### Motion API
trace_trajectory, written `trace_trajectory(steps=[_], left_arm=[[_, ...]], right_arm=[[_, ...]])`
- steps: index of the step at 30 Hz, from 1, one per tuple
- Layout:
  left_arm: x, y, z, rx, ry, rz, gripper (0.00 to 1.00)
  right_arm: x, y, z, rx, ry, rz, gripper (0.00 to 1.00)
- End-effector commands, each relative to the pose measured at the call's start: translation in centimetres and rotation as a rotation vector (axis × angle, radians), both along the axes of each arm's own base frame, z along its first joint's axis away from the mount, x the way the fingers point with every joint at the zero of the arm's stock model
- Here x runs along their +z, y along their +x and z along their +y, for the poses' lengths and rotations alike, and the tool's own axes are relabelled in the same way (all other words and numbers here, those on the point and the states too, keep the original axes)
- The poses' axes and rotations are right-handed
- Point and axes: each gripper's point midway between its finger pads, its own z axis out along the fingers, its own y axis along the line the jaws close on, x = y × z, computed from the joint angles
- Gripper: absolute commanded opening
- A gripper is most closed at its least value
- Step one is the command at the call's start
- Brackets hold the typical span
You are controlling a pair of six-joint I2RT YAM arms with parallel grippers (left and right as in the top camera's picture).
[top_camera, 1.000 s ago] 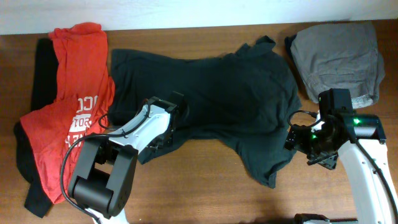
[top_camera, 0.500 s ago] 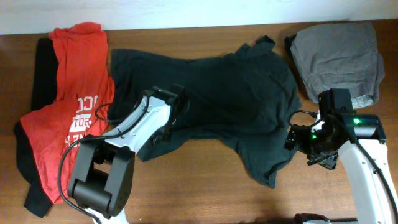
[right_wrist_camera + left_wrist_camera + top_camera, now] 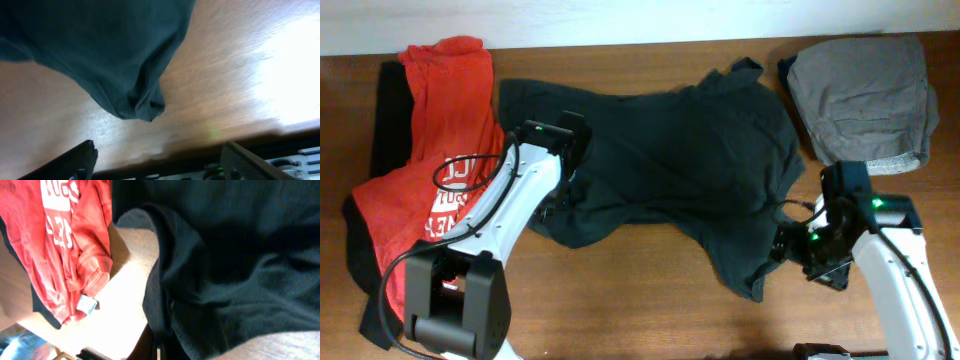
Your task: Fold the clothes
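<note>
Pincers, both mine: my left pincer (image 3: 161, 351) is clamped fully closed on a raised fold of the dark green T-shirt (image 3: 670, 160), which lies spread across the middle of the table (image 3: 640, 310). A red T-shirt (image 3: 430, 170) lies bunched by the left edge. My right pincer (image 3: 159, 147) gapes wide and grips nothing, just beside the dark shirt's dangling corner near the right edge.

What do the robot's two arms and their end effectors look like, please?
Both arms have white link shells and black joint housings. The left arm has a black cylindrical base and carries a looped black cable. The right arm shows a green light; its end effector's fingers are dark.
</note>
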Motion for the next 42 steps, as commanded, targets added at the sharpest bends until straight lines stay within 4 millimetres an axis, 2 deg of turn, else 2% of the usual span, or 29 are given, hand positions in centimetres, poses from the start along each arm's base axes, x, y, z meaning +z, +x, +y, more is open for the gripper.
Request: trace_trajectory(steps=[1,8,10,15,22,28,32,33,36,38,42], left_arm=[[1.2,1.2,0.1,0.017,-0.014,-0.079,0.01],[1.1,2.0,-0.2,0.017,-0.026,-0.114,0.01],[1.1,2.0,-0.2,0.017,-0.026,-0.115,0.01],[1.1,2.1,-0.2,0.017,-0.026,-0.116,0.01],[1.1,2.1,-0.2,0.017,-0.027,-0.119,0.01],[1.1,2.2,-0.2,0.017,-0.028,-0.122,0.01],[1.1,2.2,-0.2,0.01,-0.027,-0.119,0.01],[1.1,2.2,-0.2,0.01,-0.027,-0.119,0.01],[1.1,2.2,-0.2,0.01,-0.027,-0.118,0.01],[1.1,2.2,-0.2,0.009,-0.026,-0.117,0.01],[1.6,2.1,0.2,-0.005,-0.023,-0.116,0.01]], right_arm=[[-1.7,-1.1,2.1,0.011,0.113,0.022,0.76],[-4.1,-2.2,2.7,-0.016,0.143,0.052,0.63],[-4.9,-2.3,3.2,-0.019,0.141,0.054,0.56],[-6.1,-1.8,4.2,-0.013,0.109,0.028,0.54],[-7.2,-1.8,2.7,-0.023,-0.029,0.034,0.49],[-8.7,-1.1,2.8,-0.022,-0.03,0.064,0.42],[-9.6,-1.2,3.2,-0.021,-0.01,0.102,0.31],[-9.7,-1.2,3.1,-0.021,-0.011,0.105,0.28],[-9.4,-1.0,3.2,-0.021,-0.007,0.098,0.05],[-8.6,-0.7,3.2,-0.022,-0.007,0.091,0.04],[-5.2,1.0,2.8,-0.02,-0.031,0.04,0.04]])
